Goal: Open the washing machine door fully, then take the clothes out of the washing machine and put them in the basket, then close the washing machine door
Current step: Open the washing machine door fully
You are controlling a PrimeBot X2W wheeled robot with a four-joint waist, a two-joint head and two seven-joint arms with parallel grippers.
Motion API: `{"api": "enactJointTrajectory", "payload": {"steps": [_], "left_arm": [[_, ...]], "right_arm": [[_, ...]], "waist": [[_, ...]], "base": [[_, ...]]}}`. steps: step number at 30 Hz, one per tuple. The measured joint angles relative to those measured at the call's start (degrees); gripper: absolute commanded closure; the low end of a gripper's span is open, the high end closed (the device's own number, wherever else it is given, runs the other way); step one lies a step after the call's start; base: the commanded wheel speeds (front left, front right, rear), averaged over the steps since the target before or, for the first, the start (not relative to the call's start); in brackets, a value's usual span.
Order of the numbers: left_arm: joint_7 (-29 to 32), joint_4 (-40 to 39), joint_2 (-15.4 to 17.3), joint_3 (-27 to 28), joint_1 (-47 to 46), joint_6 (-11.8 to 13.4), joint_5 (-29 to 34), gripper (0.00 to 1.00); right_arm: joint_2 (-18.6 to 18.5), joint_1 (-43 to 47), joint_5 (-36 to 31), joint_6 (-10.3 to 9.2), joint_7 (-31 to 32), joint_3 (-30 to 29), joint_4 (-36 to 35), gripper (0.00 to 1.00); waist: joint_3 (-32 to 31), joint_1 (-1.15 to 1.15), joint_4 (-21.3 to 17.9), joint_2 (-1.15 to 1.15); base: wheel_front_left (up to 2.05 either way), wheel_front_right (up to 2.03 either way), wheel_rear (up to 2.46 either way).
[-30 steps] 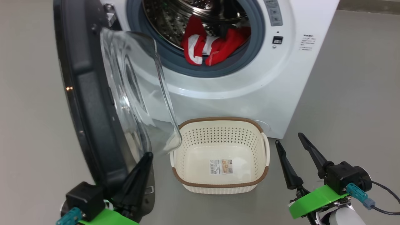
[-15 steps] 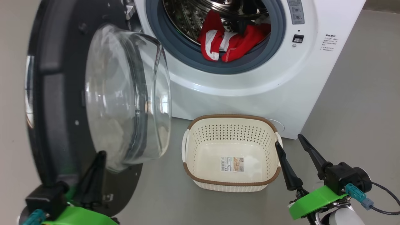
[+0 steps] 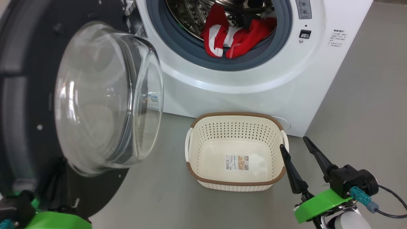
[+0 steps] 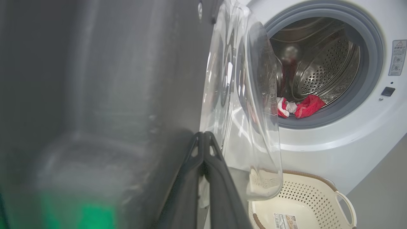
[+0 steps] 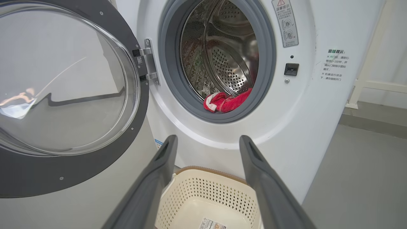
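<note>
From the head, the washing machine door (image 3: 28,105) stands swung wide at the left, and the basket (image 3: 235,117) sits on the floor just before the washing machine (image 3: 254,95). The red clothes (image 3: 235,38) lie at the drum's front lip, and the right gripper (image 3: 293,142) is spread beside the basket's right handle. At the left wrist, the left gripper (image 4: 203,136) has its fingers pressed together, close against the door's dark rim beside the glass. At the right wrist, the spread fingers frame the basket below the clothes in the drum.

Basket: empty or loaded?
Empty. The basket has a bare bottom, just a label sticker; the clothes lie in the washing machine drum.
</note>
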Motion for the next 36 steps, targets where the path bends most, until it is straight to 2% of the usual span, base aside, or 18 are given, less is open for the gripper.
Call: {"api": "enactJointTrajectory", "payload": {"steps": [16,30,36], "left_arm": [[-7.8,11.4,0.4,6.4,-5.6,-0.8,-5.2,1.00],[-10.0,19.6,1.7,10.7,-10.4,-1.8,-5.4,1.00],[-10.1,23.4,1.8,12.8,-13.7,-3.3,-5.2,1.00]], "right_arm": [[-0.1,-1.5,-3.0,0.00,0.0,-1.0,0.7,0.00],[-0.1,-1.6,-3.7,0.00,0.0,-0.7,1.5,0.00],[-0.1,-1.6,-5.1,0.00,0.0,0.1,1.9,0.00]], "waist": [[3.7,0.00,0.6,0.00],[3.8,0.00,1.4,0.00],[4.2,0.00,2.0,0.00]], "base": [[0.00,0.00,0.00],[0.00,0.00,0.00],[0.00,0.00,0.00]]}}
